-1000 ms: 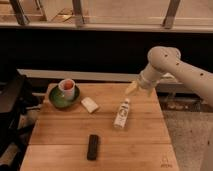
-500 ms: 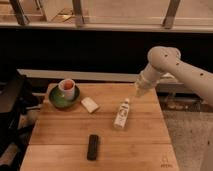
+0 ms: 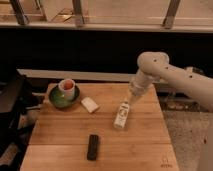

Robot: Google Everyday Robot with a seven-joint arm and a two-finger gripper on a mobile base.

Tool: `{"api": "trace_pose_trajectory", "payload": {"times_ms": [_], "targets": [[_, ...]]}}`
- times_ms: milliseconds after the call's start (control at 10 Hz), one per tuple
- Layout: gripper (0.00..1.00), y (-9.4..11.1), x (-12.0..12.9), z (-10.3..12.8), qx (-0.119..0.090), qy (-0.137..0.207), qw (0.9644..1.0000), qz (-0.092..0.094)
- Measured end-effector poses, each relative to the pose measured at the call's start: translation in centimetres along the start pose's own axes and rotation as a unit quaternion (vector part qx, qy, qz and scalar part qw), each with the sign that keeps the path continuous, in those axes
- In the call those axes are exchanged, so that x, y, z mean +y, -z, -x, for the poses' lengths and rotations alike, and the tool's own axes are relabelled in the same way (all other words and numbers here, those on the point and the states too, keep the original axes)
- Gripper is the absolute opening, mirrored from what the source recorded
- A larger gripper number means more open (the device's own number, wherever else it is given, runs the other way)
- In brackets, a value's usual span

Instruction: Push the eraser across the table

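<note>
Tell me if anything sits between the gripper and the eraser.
Yes. The gripper hangs over the far right of the table, and the white bottle lies right beside it, roughly on the line to the eraser near the front edge.

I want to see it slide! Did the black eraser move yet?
No. The eraser lies in the same spot on the table, just as far from the cream block. The gripper hangs near the bottle, away from it.
</note>
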Motion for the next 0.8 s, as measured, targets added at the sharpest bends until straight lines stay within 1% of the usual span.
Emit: {"api": "trace_pose_trajectory", "payload": {"times_ms": [100, 300, 700, 800], "targets": [[0.0, -1.2, 1.5, -1.0, 0.022, 0.026, 0.9994, -0.001], [0.0, -2.4, 3.2, -2.2, 0.047, 0.057, 0.9972, 0.001], [0.0, -2.5, 3.3, -2.3, 0.048, 0.058, 0.9972, 0.001], [0.0, -2.8, 3.8, -2.7, 0.053, 0.064, 0.9965, 0.004]]}}
